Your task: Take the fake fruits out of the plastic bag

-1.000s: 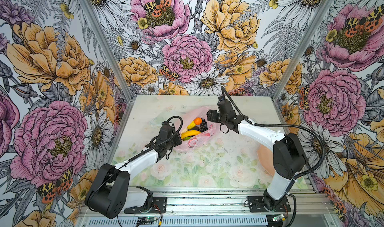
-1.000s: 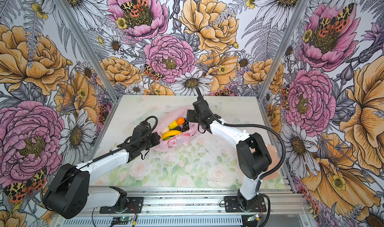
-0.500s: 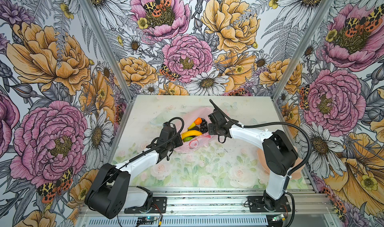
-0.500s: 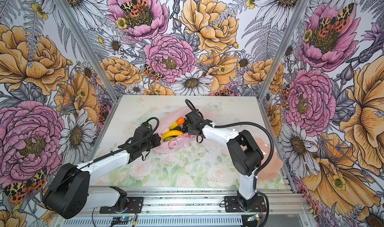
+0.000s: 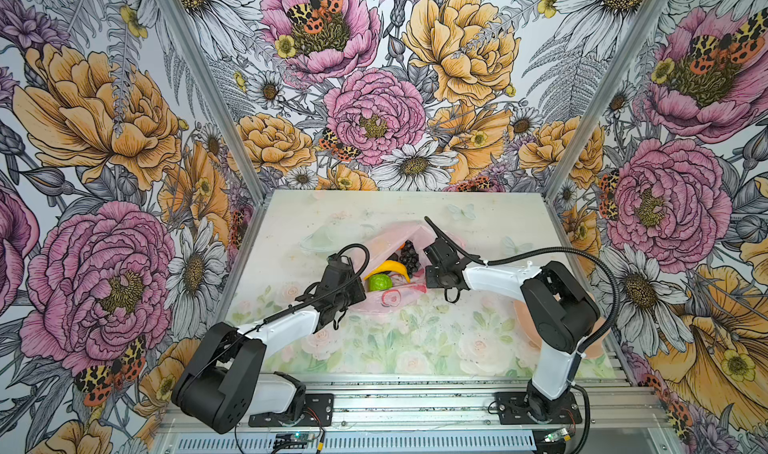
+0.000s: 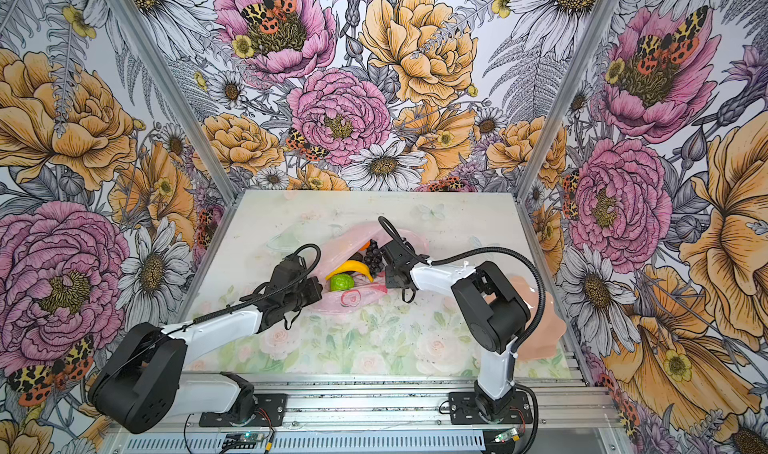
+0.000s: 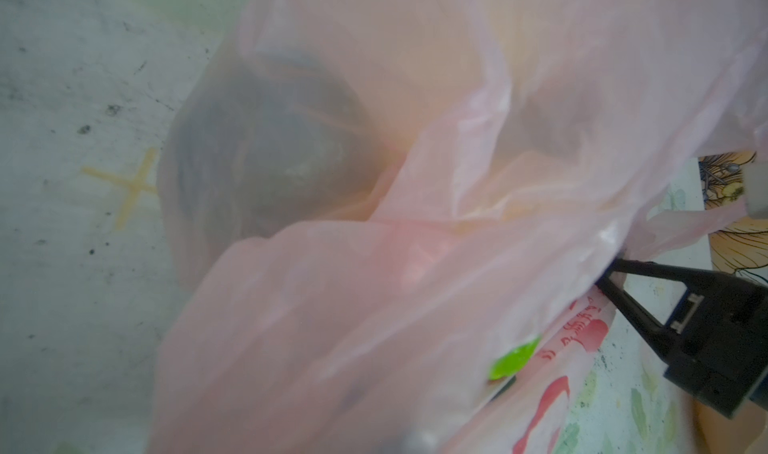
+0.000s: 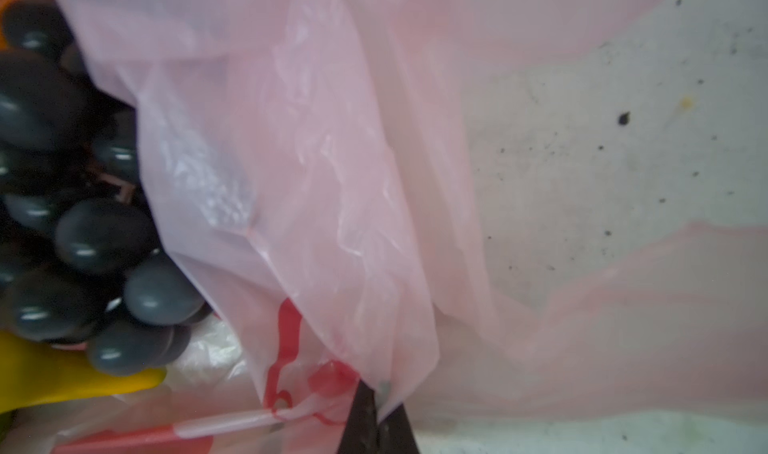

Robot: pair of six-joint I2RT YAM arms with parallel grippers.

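Bag: the plastic bag [image 5: 388, 240] lies mid-table in both top views, its mouth spread between the two grippers.
Fruit: a banana [image 5: 388, 268], grapes [image 5: 408, 254] and a green citrus [image 5: 380, 282] show in the open mouth at the centre of the frame. An orange [image 6: 365, 246] peeks out behind the grapes. A dark round shape [image 7: 266, 152], probably an avocado, shows through the film.
Left gripper: the left gripper [image 5: 359, 287] is closed. Its fingertips are hidden under film, which bunches there, so it likely pinches the bag's left rim.
Right gripper: the right gripper [image 8: 376, 418] is clamped on the bag's rim by the red print, at the bottom of the right wrist view.
Handling: the bag looks thin, limp and slippery, and is best held at the rim or a handle. The fruits look light, hard and smooth. The banana suits a grip across its middle, and the citrus may roll.
Plate: a plate [image 6: 540, 319] sits at the right edge, well apart from the bag.
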